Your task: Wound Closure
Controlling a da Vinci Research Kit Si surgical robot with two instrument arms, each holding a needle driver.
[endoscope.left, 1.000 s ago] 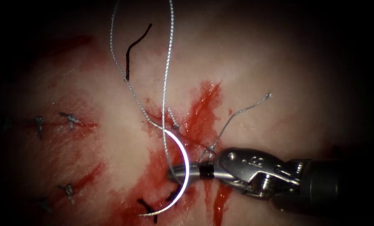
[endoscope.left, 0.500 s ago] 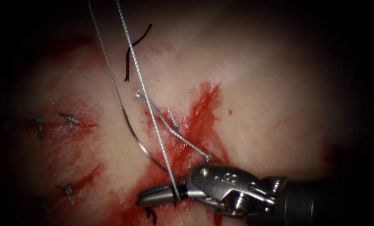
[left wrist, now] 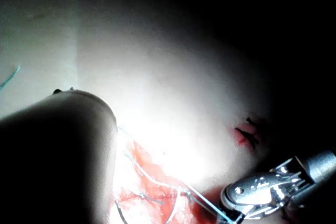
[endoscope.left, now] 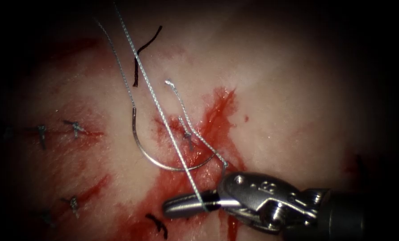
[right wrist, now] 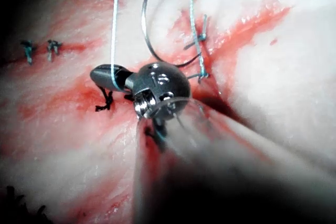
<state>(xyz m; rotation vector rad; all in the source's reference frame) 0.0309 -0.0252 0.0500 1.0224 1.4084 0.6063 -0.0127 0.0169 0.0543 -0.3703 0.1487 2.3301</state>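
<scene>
The tissue (endoscope.left: 297, 89) is being seen as a pale, glistening slab, smeared with red fluid (endoscope.left: 217, 116) around the cut (endoscope.left: 208, 143). The right tool (endoscope.left: 181, 209) is being brought in from the right, its smooth metal jaws clenched on the thread (endoscope.left: 163, 120), which is being stretched taut up and a little to the left. The curved needle (endoscope.left: 157, 158) is being left free, held by neither tool, draped over the tissue just left of the cut; whether its tip is buried can't be told. Compared with half a second back, the tool has been shifted right and the needle's whole curve is being shown. A braided cut end (endoscope.left: 177, 96) is sticking up near a knot.
</scene>
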